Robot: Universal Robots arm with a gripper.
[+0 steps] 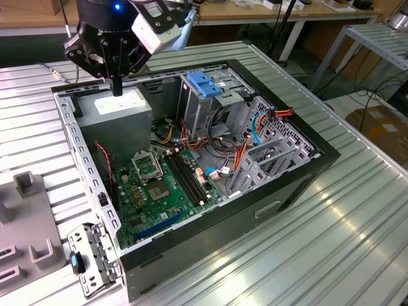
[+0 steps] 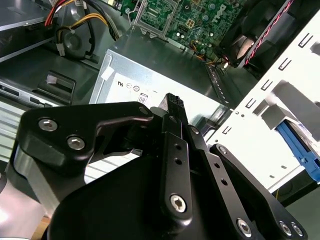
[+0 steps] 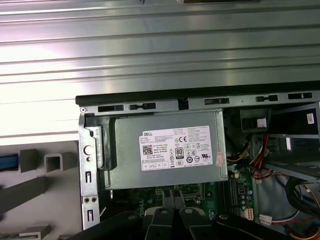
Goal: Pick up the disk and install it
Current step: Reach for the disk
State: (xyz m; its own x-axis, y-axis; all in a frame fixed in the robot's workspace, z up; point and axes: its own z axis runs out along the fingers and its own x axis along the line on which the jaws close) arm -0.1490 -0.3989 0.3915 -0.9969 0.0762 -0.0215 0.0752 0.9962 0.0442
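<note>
In the exterior view my black gripper (image 1: 116, 88) hangs over the grey power-supply box with a white label (image 1: 118, 109) inside the open black computer case (image 1: 287, 197), fingers pressed together on nothing.

In the second wrist view, a blue strip that I take for the flat silver-grey disk with blue plastic rails (image 2: 299, 150) lies beyond the case's perforated metal wall (image 2: 260, 100).

In the first wrist view the disk (image 3: 7, 162) sits beside grey fixture blocks (image 3: 55, 161), outside the case and well apart from me. I cannot tell its long axis.

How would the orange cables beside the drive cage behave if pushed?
Probably floppy: the orange cables hang in loose curves. Likely light, being thin. They might spring back rather than stay moved, since their ends look anchored.
</note>
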